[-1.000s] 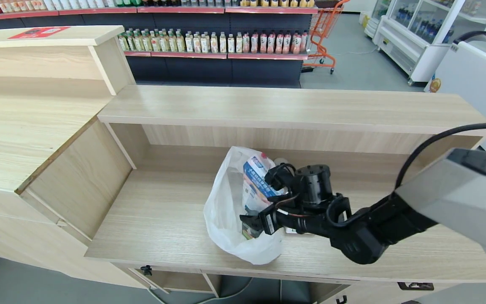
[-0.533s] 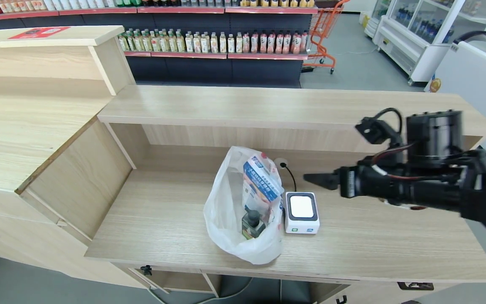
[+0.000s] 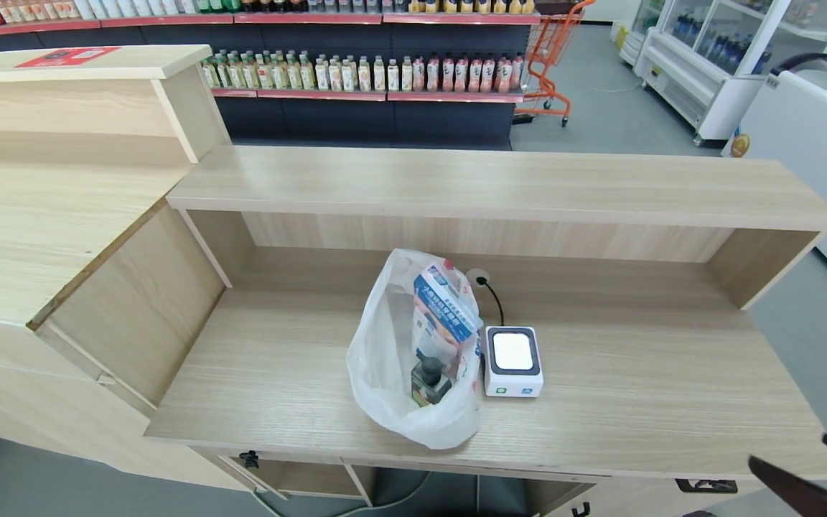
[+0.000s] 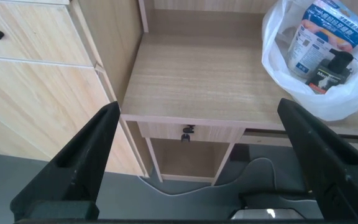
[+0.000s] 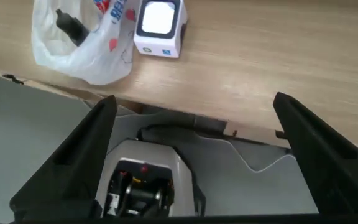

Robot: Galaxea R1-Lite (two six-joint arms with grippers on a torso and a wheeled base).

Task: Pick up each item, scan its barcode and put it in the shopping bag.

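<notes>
Shopping bag (image 3: 383, 373) on counter (image 3: 636, 409), well apart from R fingers (image 3: 801, 494)

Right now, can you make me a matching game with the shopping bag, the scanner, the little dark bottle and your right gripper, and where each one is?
Things:
1. shopping bag
2. scanner
3. dark bottle
4. right gripper

Places or states:
A. open, low by the front right corner of the counter
B. down inside the bag, in front of the blue carton
C. white, sitting on the counter with its top open
D. on the counter, just to the right of the bag, with a black cable behind it

Pairs: 1-C, 2-D, 3-B, 4-A
</notes>
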